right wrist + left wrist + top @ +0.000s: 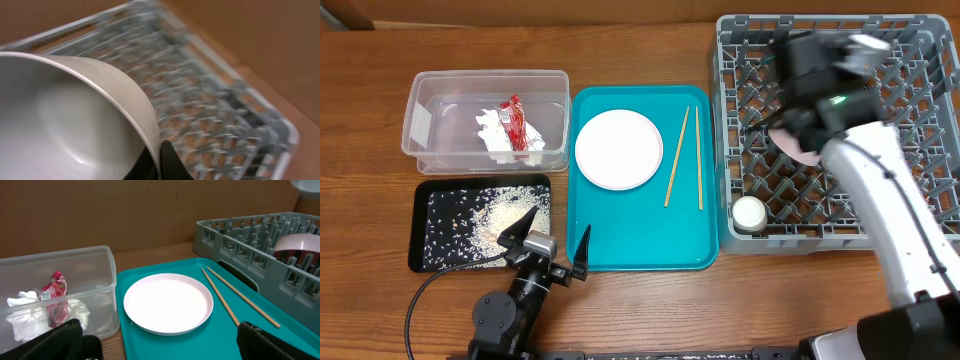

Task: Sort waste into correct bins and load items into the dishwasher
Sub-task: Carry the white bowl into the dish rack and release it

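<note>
Wrist view, bowl (75,120) rim pinched by right end effector (161,162), overhead blurred

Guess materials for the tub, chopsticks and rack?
Tub: clear glossy plastic; the contents show through its walls. Chopsticks: pale wood or bamboo with a matte tan look, can't tell which. Rack: grey moulded plastic, a dull lattice with pegs.
</note>
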You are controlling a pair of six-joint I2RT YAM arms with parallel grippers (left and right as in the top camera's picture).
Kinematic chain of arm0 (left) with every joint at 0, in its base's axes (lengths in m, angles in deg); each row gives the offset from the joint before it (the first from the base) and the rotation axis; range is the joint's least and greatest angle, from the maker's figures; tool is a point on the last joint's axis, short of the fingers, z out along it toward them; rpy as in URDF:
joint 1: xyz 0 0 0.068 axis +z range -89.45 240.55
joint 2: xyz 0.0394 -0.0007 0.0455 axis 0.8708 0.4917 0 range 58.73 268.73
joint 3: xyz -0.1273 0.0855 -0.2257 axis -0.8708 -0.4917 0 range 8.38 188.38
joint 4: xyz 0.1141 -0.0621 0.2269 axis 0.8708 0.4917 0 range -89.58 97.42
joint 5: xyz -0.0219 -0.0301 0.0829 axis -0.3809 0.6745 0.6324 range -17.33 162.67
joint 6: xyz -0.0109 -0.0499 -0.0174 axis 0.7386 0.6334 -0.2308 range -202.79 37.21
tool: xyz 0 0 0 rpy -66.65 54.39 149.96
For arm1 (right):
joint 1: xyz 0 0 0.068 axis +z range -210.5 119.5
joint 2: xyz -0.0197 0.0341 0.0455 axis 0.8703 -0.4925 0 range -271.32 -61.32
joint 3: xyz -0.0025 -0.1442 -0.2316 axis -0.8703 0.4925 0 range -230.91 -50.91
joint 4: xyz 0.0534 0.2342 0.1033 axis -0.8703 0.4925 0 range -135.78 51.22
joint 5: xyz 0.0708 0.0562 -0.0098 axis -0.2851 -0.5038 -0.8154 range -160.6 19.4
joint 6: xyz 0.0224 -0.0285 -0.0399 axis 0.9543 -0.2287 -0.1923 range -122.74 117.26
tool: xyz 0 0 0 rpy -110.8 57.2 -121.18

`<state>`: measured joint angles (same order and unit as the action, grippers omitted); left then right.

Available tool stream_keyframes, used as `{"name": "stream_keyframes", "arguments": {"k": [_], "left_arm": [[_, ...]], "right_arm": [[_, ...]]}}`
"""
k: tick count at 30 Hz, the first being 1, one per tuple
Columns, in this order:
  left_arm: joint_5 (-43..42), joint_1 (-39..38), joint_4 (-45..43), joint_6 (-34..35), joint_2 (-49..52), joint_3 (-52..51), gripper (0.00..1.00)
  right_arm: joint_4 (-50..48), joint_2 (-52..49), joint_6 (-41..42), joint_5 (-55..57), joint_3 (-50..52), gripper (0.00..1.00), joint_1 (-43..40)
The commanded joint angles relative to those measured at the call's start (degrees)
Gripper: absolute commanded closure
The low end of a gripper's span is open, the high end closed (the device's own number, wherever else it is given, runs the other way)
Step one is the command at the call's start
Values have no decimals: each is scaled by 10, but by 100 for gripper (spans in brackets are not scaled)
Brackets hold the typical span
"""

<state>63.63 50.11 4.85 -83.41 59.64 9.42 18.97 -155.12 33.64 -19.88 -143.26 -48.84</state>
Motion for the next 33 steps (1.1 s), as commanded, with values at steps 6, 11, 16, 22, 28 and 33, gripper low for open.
{"name": "stream_keyframes", "arguments": {"k": [6, 11, 16, 22, 28, 33], "left_arm": [[-7, 3, -3, -5, -6, -5, 0], [-7, 3, -3, -5, -6, -5, 0], [-7, 3, -3, -5, -6, -5, 0], [-7, 3, -3, -5, -6, -5, 0], [-7, 3, -3, -5, -6, -5, 0], [-7, 3, -3, -5, -6, -5, 0]], "right_arm": [[18, -66, 59, 67, -6, 96, -125], [24, -124, 58, 109, -6, 96, -151], [30, -164, 57, 173, -6, 96, -159], [41, -183, 56, 183, -6, 96, -159], [82, -202, 59, 142, -6, 96, -157], [123, -219, 91, 143, -5, 96, -143]]}}
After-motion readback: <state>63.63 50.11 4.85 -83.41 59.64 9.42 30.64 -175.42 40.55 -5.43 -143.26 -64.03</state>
